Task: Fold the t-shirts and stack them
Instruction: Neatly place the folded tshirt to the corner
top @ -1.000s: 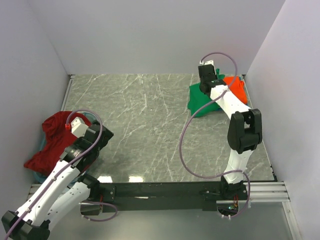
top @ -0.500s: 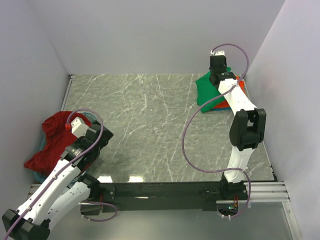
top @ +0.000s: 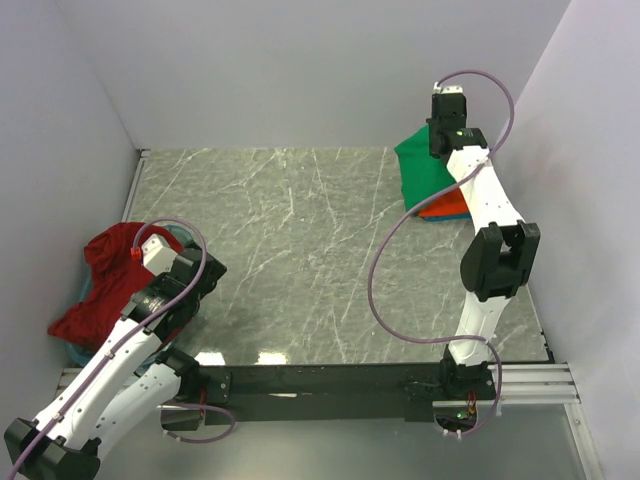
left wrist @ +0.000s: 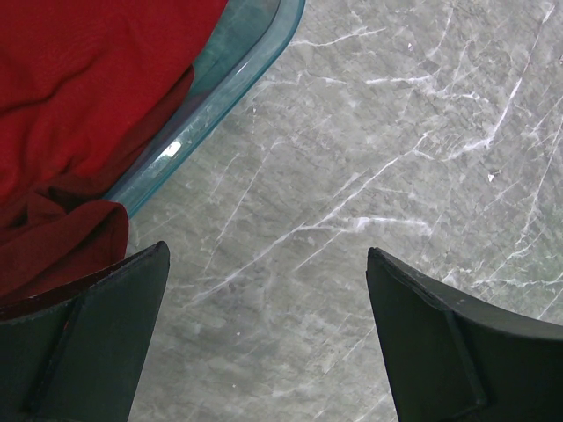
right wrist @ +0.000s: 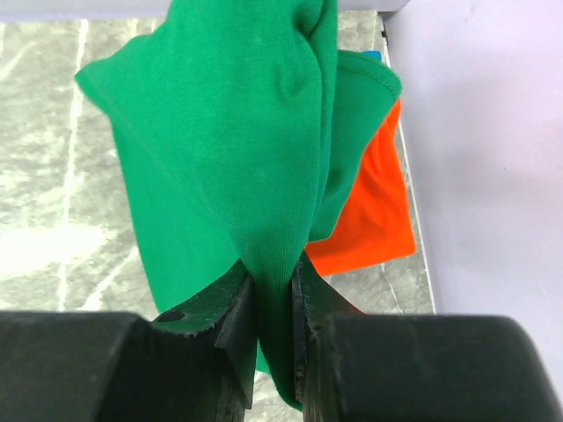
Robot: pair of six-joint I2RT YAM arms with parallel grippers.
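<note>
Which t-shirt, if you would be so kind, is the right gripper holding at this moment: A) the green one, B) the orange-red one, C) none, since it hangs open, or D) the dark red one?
A: in the right wrist view the right gripper is closed on a fold of the green t-shirt, while the orange-red t-shirt shows behind it, ungripped.
</note>
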